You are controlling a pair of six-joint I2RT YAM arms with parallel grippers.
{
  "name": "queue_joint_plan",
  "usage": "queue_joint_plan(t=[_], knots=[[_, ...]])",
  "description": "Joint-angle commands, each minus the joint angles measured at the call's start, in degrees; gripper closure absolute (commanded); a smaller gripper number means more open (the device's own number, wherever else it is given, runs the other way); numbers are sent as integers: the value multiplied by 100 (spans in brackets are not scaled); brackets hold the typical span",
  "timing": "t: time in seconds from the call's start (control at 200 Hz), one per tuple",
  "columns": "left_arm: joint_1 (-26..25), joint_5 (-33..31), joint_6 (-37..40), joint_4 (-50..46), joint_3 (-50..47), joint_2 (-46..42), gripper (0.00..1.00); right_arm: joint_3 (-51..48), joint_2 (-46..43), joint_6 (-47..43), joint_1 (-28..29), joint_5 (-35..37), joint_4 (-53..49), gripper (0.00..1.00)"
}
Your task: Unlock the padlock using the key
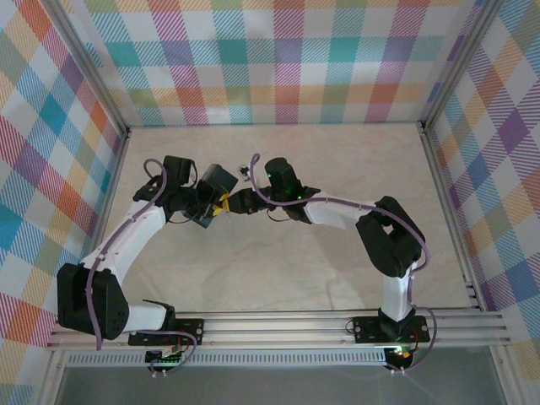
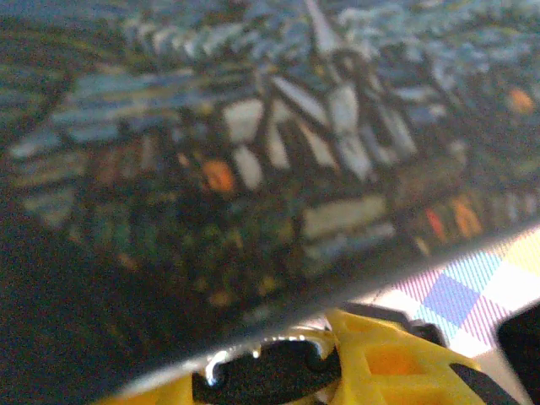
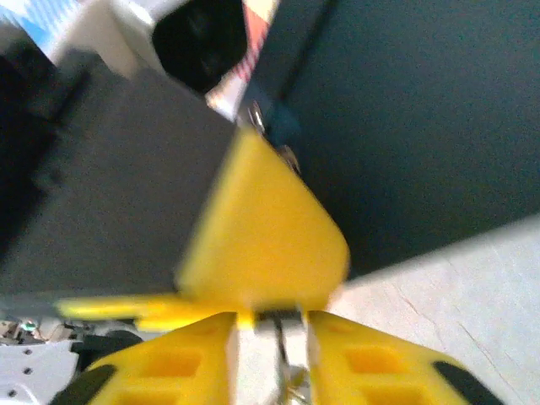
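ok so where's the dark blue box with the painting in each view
top external: dark blue box left of centre, between the two arm tips.
left wrist: dark blue box across the top and left, painted face close and blurred.
right wrist: dark blue box at upper right, plain dark side.
shared landmark: checked wall, at lower right in left wrist and at the top edge in right wrist.

— What sort of place is this?
— You're in a robot lab cell. Plaid panels (image 1: 287, 59) wall in the pale table (image 1: 278, 278) beyond the left gripper (image 1: 204, 207) and right gripper (image 1: 231, 202) and to their sides; behind them, your two arms (image 1: 126, 232) bolt onto an aluminium rail (image 1: 278, 325).
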Motion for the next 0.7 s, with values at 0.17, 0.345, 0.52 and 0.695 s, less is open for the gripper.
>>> queue_joint_plan(t=[0.17, 0.345, 0.52, 0.695], knots=[[391, 32, 76, -233, 79, -207, 100, -885, -663, 194, -182, -115, 871, 58], [387, 73, 39, -150, 72, -195, 100, -1046, -731, 247, -180, -156, 892, 68], [384, 117, 10, -127, 46, -253, 100, -807, -416, 494, -158, -240, 1134, 73], [384, 184, 12, -97, -6, -284, 100, -479, -212, 522, -71, -285, 1115, 77]])
